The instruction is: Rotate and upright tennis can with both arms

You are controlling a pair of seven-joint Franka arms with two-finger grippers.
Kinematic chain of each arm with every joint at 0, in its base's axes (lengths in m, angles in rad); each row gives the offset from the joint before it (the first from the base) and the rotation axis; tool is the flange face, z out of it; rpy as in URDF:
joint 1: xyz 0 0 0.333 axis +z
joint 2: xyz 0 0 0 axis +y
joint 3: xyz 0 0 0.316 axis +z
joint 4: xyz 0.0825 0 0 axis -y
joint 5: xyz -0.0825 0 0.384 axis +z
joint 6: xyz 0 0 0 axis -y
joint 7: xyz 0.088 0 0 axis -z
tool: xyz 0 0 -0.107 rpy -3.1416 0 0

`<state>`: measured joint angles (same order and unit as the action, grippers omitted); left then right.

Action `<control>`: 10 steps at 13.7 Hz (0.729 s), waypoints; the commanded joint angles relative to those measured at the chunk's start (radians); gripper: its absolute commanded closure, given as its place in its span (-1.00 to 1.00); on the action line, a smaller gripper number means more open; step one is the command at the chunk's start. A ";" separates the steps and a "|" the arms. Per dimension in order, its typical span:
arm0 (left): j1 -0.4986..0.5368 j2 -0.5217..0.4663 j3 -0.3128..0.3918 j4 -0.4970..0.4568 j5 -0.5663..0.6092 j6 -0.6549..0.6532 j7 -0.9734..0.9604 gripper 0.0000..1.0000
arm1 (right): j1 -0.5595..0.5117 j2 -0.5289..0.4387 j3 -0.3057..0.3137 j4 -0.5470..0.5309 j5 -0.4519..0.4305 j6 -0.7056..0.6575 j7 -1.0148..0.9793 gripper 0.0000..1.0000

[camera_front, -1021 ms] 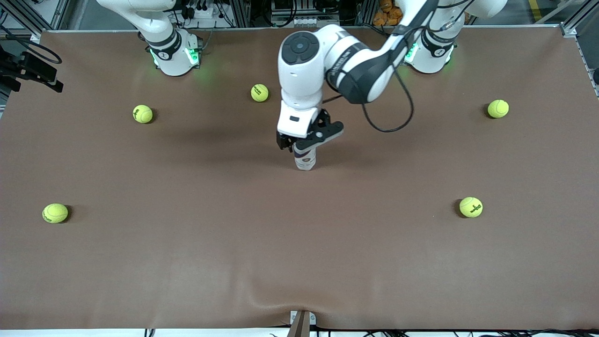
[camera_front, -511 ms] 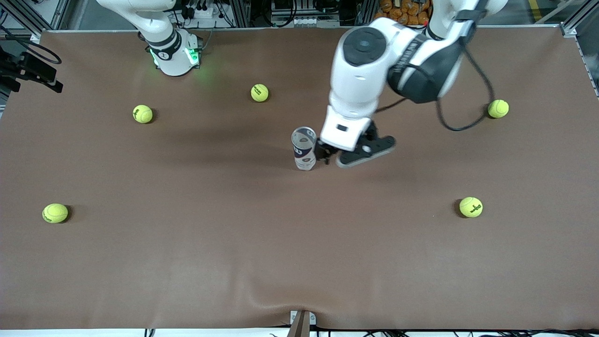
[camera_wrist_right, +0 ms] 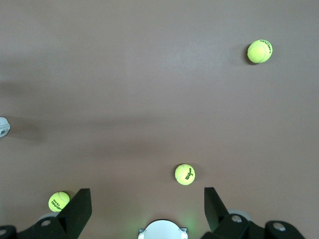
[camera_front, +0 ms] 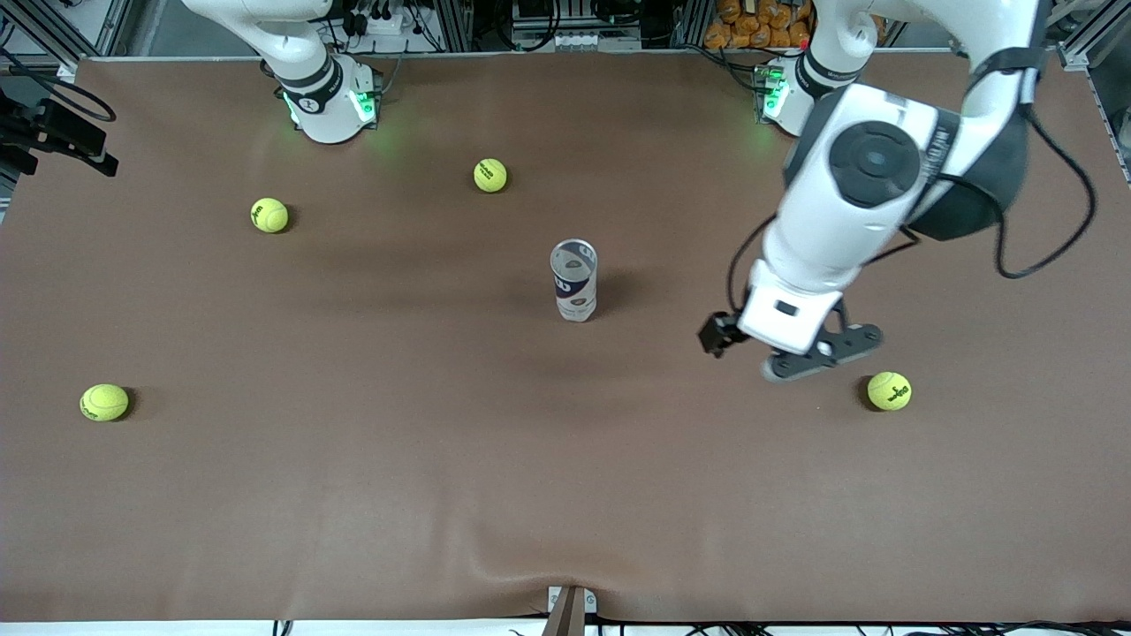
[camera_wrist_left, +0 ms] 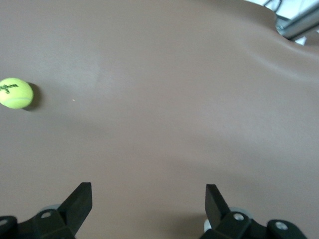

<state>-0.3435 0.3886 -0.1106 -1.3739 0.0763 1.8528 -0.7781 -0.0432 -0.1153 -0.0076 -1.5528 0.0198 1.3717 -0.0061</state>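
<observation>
Brown table (camera_front: 353, 495) carries upright tennis can (camera_front: 574, 281) and 5 tennis balls (camera_front: 104, 402).

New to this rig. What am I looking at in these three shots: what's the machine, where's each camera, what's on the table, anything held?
Two white robot arms are bolted along one edge of a brown table. The wide shot comes from a high camera facing them. The other two come from cameras on each arm's wrist, looking down past its own black fingers.

The tennis can stands upright mid-table, free of both arms. Five tennis balls lie scattered around it.

The left gripper hangs open and empty over the table beside one tennis ball, toward the left arm's end. Its wrist view shows that ball and bare table.

The right gripper, open and empty, waits above its own base; the wide shot shows its fingers at the far left edge.
</observation>
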 commanded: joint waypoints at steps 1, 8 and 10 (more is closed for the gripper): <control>0.099 -0.019 -0.033 -0.014 -0.027 -0.012 0.045 -1.00 | -0.004 -0.014 0.006 -0.010 -0.009 0.012 0.003 -1.00; 0.311 -0.092 -0.104 -0.025 -0.024 -0.119 0.321 -1.00 | -0.001 -0.012 0.006 -0.010 -0.009 0.012 0.003 -1.00; 0.319 -0.134 -0.107 -0.027 -0.021 -0.158 0.324 -1.00 | -0.003 -0.012 0.006 -0.010 -0.009 0.013 0.003 -1.00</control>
<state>-0.0410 0.3127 -0.1952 -1.3742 0.0653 1.7351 -0.4677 -0.0432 -0.1153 -0.0058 -1.5537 0.0198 1.3768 -0.0062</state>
